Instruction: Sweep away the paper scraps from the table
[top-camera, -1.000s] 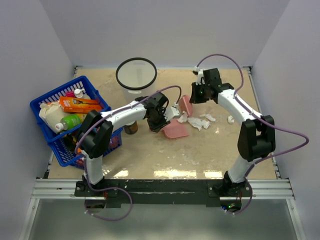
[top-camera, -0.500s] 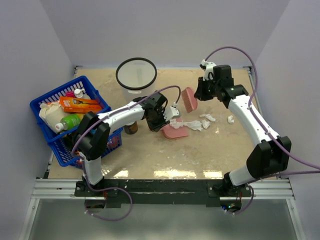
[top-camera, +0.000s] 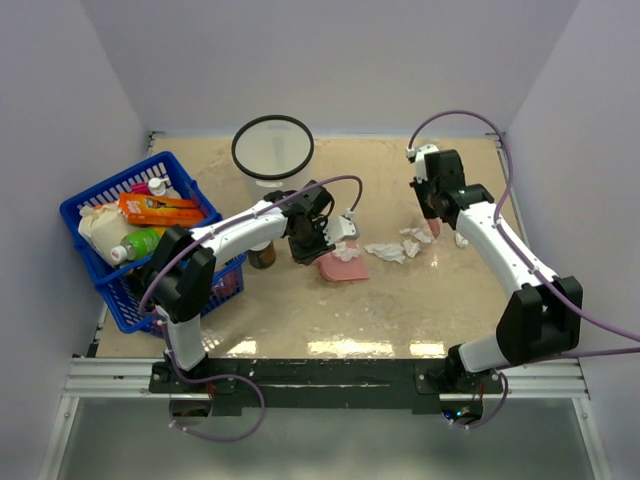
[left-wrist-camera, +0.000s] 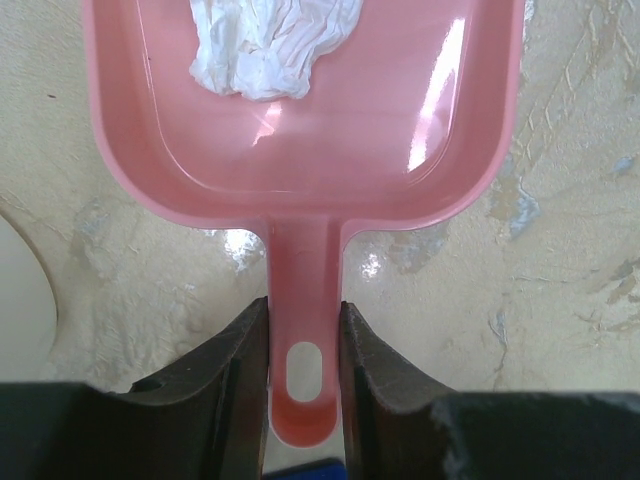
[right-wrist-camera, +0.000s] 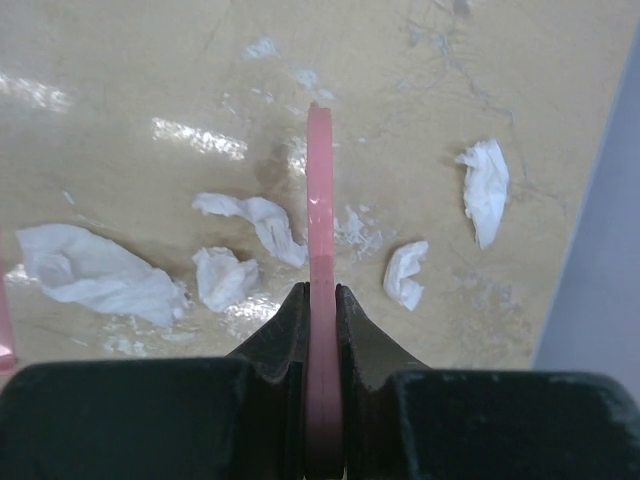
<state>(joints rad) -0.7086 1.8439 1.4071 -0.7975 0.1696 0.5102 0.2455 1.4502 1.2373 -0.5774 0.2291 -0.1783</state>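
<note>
A: Gripping the dustpan (left-wrist-camera: 330, 150) by its handle with the left hand (left-wrist-camera: 303, 330), clenched tight, pan flat on the counter (top-camera: 300, 310).

B: Pinching a thin pink brush (right-wrist-camera: 319, 190) in the right hand (right-wrist-camera: 319, 300), edge-on, right among the paper scraps (right-wrist-camera: 95, 265).

A: Three scraps on the pan side, two stranded beyond, toward the wall (right-wrist-camera: 600, 250). Best to start behind those two, then drag low and steady toward the pan's lip.

B: Keep that pan pressed down, no gap underneath.

A: Already one wad (left-wrist-camera: 270, 45) sitting inside the pan.

B: Groceries packed in the blue basket (top-camera: 120, 300) at the left; round bin (top-camera: 236, 150) at the back, contents impossible to make out.
</note>
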